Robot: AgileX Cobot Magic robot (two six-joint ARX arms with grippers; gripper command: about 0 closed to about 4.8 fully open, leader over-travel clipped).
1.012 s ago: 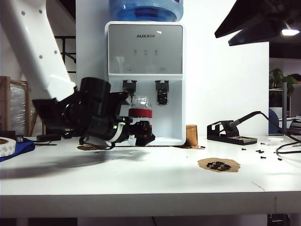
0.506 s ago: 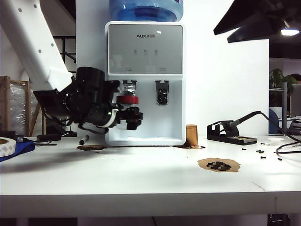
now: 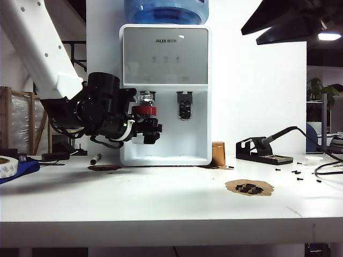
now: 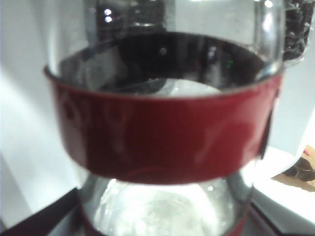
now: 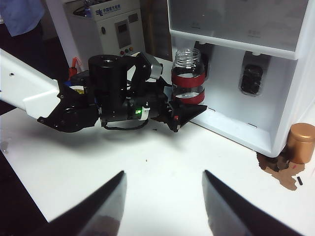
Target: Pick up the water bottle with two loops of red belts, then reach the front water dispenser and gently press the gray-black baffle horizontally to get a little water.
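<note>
The left gripper (image 3: 146,128) is clamped on the small clear glass water bottle with 2 red bands (image 3: 144,111), held upright off the table just in front of the left narrow gray-black baffle (image 3: 147,98) of the white boxy water dispenser (image 3: 165,64); contact probably isn't made, though the view is unclear. Pickup is done; pressing remains. The right gripper (image 5: 162,196) hangs half open and empty above the table's front edge. Counted: 1 bottle, 2 paddles, 1 dispenser.

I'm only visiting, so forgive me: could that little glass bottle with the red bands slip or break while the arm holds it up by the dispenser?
Probably fragile: the water bottle looks like clear glass. It likely weighs little, since it appears empty. The left gripper clamps it upright at the red bands, which may stop it sliding.
</note>
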